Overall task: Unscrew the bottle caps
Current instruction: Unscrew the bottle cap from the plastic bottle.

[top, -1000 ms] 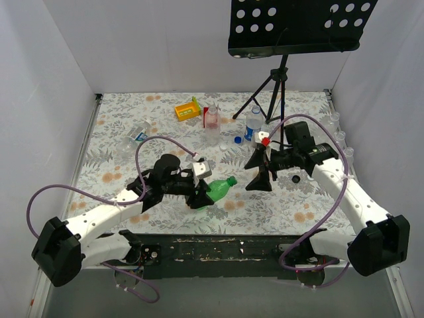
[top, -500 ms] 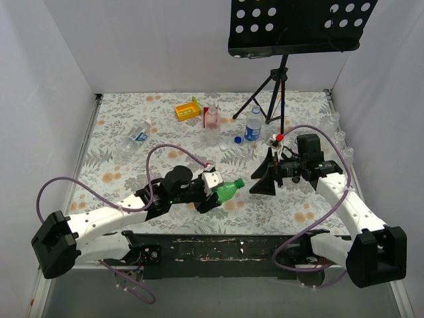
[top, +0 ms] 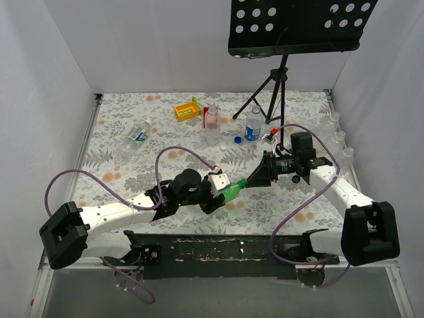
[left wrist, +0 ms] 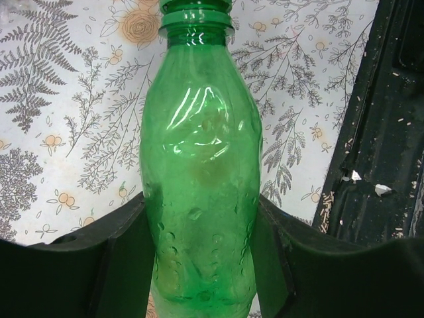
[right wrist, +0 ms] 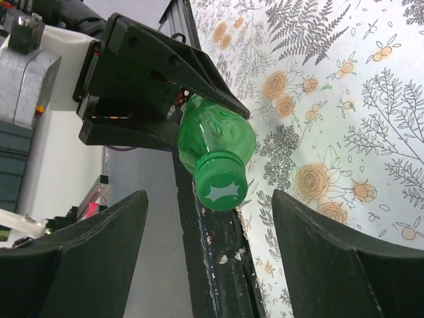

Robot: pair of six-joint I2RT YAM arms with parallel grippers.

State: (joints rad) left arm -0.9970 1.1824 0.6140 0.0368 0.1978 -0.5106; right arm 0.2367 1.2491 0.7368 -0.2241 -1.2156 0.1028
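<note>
My left gripper (top: 213,197) is shut on the green bottle (top: 230,191) and holds it off the table, neck pointing right. In the left wrist view the bottle (left wrist: 199,165) fills the gap between my fingers (left wrist: 119,258). Its green cap (right wrist: 221,183) is on the neck and faces my right gripper (right wrist: 209,265), which is open with the cap a little ahead of its fingertips. In the top view my right gripper (top: 258,176) is just right of the cap (top: 242,182). A pinkish bottle (top: 211,119), a clear blue-labelled bottle (top: 253,124) and a lying clear bottle (top: 134,139) are farther back.
A yellow box (top: 187,109) sits at the back. A loose blue cap (top: 238,140) lies by the standing bottles. A black tripod (top: 273,93) with a perforated tray stands at the back right. The black base rail (top: 218,248) runs along the near edge.
My left arm carried the green bottle to the right. My right gripper turned, and its open jaws now face the cap closely.
</note>
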